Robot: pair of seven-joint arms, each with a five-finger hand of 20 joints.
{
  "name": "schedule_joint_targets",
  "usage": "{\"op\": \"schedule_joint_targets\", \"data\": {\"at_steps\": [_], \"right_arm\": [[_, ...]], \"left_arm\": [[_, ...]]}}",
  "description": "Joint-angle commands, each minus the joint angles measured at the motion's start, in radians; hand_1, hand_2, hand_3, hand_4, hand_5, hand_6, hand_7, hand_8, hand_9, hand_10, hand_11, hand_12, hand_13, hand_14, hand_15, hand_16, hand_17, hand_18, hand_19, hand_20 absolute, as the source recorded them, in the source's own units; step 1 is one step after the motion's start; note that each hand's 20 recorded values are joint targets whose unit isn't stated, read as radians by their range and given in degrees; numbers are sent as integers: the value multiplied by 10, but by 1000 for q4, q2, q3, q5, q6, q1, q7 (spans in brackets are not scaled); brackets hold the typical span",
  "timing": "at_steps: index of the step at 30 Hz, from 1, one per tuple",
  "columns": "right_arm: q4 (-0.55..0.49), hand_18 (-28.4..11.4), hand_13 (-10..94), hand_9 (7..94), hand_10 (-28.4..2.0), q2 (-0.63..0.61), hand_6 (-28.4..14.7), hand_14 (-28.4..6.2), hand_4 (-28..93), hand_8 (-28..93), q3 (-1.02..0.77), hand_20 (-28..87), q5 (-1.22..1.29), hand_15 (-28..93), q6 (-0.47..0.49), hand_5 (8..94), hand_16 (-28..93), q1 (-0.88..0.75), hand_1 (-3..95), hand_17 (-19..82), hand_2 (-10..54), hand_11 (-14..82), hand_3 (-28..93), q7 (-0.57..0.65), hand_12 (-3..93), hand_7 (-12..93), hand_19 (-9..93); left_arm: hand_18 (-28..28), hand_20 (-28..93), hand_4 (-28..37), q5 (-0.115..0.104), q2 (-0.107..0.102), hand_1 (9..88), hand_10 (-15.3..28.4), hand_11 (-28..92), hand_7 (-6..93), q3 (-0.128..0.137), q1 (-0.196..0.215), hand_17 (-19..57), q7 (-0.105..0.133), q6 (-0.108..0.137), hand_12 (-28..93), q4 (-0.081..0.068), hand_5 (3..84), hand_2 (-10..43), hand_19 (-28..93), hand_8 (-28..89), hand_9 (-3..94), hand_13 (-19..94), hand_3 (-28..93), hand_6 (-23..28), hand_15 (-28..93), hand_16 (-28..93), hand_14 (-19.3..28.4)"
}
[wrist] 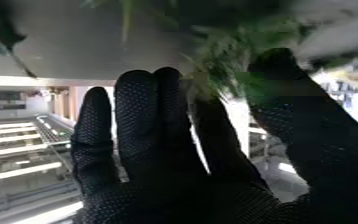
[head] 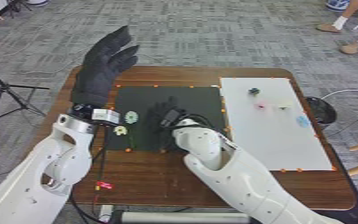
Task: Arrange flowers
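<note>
Right wrist view: poised with right hand unclenched, nearly straight, at greenery; cannot tell if touching; could bend it through crooked pinch.

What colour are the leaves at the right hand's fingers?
The leaves are green, clearest in the right wrist view.

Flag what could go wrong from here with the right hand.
Green foliage shows at the tips of the right hand's straight fingers; a poorly aimed grasp might bend or miss it.

The pale blue flower and yellow flower lie close beside that hand, so a sweep to the left could knock them.
</note>
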State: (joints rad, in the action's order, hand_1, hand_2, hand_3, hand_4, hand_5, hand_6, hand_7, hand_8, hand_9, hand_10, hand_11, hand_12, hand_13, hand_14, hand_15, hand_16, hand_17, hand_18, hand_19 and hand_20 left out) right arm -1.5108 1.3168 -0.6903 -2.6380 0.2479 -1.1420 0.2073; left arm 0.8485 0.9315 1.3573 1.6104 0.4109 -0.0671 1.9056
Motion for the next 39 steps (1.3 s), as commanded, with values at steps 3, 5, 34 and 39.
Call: {"op": "schedule_joint_targets", "data": {"at_steps": [3, 5, 34, 39], "right_arm": [[-164, -205, 391, 388, -142, -174, 9, -128, -220, -166, -44, 473, 169, 816, -166, 453, 332, -62, 327, 91, -33, 598, 928, -189, 506, 285, 706], [-207, -205, 393, 388, -141, -195, 17, -127, -225, -169, -61, 472, 221, 815, -141, 441, 334, -74, 329, 91, -32, 594, 927, -213, 514, 286, 706], [-276, -212, 354, 352, -153, -183, 49, -143, -194, -164, -17, 489, 87, 836, 30, 418, 374, -98, 272, 60, 16, 647, 930, -252, 543, 262, 689], [-248, -212, 343, 341, -157, -166, 35, -147, -182, -161, -14, 491, 74, 844, 27, 421, 381, -102, 263, 59, 20, 665, 931, -242, 544, 258, 689]], "left_arm": [[214, 83, -283, -7, 3, 234, 102, 117, 196, 25, 38, -112, -9, 9, 200, 16, 262, -60, 433, -102, 229, 204, 652, 18, 180, 68, 137], [214, 83, -283, -7, 3, 234, 102, 117, 196, 28, 44, -113, -9, 8, 200, 18, 263, -60, 433, -102, 229, 204, 652, 18, 180, 68, 137], [214, 83, -283, -12, 7, 232, 103, 118, 194, 28, 48, -113, -12, 13, 199, 15, 263, -59, 433, -102, 229, 203, 651, 19, 179, 68, 137], [214, 83, -283, -12, 5, 232, 103, 118, 194, 30, 54, -113, -9, 14, 200, 18, 263, -58, 432, -101, 229, 203, 651, 18, 179, 68, 137]]}}
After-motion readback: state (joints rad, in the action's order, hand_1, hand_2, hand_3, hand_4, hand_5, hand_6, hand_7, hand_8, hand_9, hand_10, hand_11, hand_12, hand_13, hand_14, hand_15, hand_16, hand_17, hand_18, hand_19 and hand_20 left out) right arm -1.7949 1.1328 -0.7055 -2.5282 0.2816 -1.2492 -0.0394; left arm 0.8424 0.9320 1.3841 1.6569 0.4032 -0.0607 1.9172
